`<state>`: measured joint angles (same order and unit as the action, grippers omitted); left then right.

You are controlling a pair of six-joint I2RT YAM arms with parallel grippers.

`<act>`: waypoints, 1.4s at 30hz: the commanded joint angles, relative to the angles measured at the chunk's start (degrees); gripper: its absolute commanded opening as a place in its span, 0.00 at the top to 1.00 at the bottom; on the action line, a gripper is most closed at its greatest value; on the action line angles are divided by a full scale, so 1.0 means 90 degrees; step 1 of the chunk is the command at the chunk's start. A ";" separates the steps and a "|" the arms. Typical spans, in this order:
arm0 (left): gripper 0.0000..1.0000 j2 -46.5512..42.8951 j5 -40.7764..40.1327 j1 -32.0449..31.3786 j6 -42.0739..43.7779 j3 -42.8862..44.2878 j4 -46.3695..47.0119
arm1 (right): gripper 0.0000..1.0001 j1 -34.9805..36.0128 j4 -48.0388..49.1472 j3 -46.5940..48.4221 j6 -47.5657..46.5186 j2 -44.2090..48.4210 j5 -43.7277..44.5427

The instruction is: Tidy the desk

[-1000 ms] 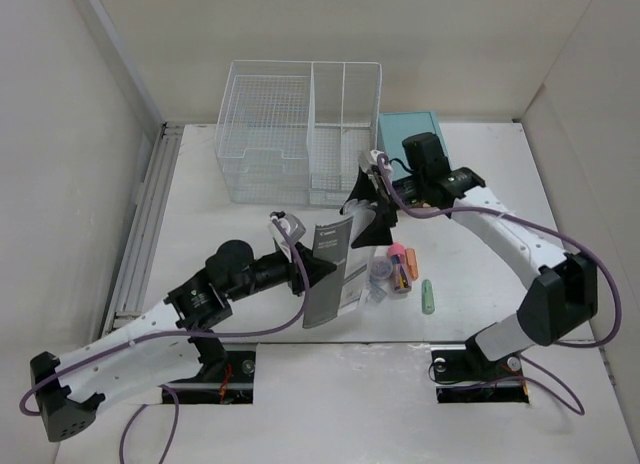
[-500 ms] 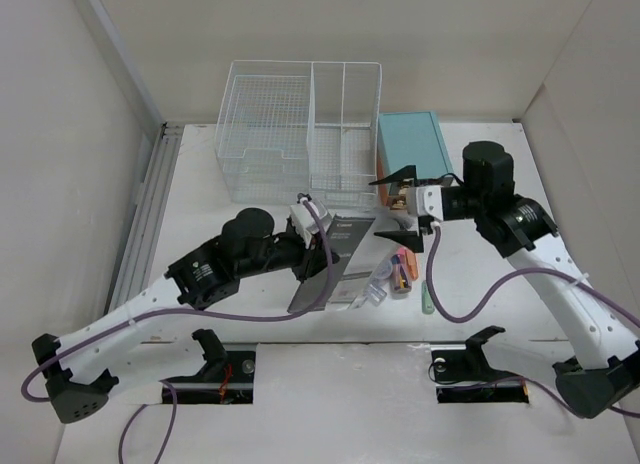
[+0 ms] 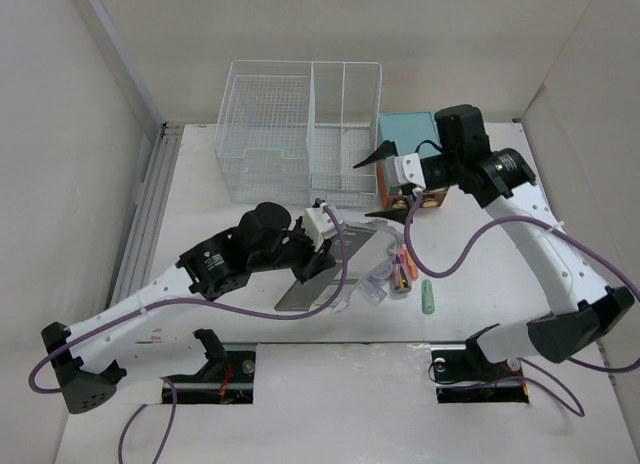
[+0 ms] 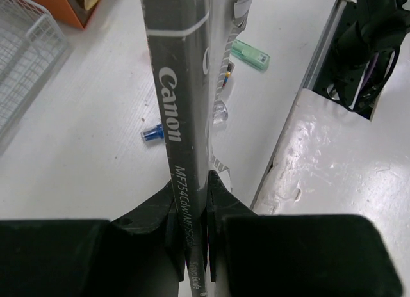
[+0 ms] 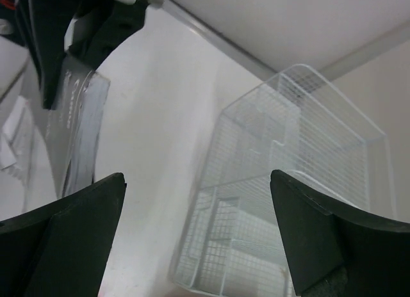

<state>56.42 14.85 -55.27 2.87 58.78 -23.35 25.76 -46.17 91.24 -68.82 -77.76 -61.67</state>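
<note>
The desk (image 3: 200,214) is a white tabletop. My left gripper (image 3: 316,246) is shut on the spine end of a thin grey Canon setup guide (image 3: 322,280), held above the desk and leaning over to the right. In the left wrist view the guide (image 4: 182,98) runs edge-on away from the left gripper (image 4: 191,210), and both pads press on it. My right gripper (image 3: 366,192) hangs open in the air in front of the teal drawer box (image 3: 410,134), with nothing between its fingers. The right wrist view looks past that gripper (image 5: 198,207) at the wire basket (image 5: 288,201).
A white wire-mesh basket (image 3: 300,134) stands at the back. Orange and pink markers (image 3: 403,269), a clear bag of small items (image 3: 378,282) and a green highlighter (image 3: 428,296) lie right of the guide. A small blue cap (image 4: 152,134) lies on the desk. A grooved rail (image 3: 145,214) runs along the left edge.
The right gripper has left the guide's top edge and moved up and back toward the teal box, staying open. The left arm has turned the guide in place and tipped it flatter.
</note>
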 commanded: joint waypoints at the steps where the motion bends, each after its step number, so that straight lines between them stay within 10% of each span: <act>1: 1.00 -0.0127 -0.0107 -0.0002 0.0305 0.0578 0.0545 | 0.01 0.0155 -0.1947 0.0584 -0.1220 -0.0325 -0.0404; 19: 1.00 0.0089 -0.1221 -0.0002 0.0608 0.0754 0.0300 | 0.05 0.0506 -0.2877 0.0723 -0.0987 -0.0306 -0.0687; 34: 1.00 -0.0409 -0.0791 -0.0002 0.0667 0.0988 0.0476 | 0.06 0.0507 -0.0937 -0.0040 0.0370 -0.1009 -0.0492; 39: 1.00 -0.0635 -0.0859 -0.0002 0.0735 0.1047 0.0592 | 0.20 0.0507 -0.0846 -0.0313 0.0605 -0.1009 -0.0355; 42: 1.00 -0.0635 -0.0918 -0.0002 0.0793 0.1047 0.0670 | 0.49 0.0507 -0.0846 -0.0372 0.0605 -0.0941 -0.0432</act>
<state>52.99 5.96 -55.37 8.67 63.57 -26.72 30.09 -56.21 88.62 -64.42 -87.66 -64.05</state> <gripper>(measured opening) 0.096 0.560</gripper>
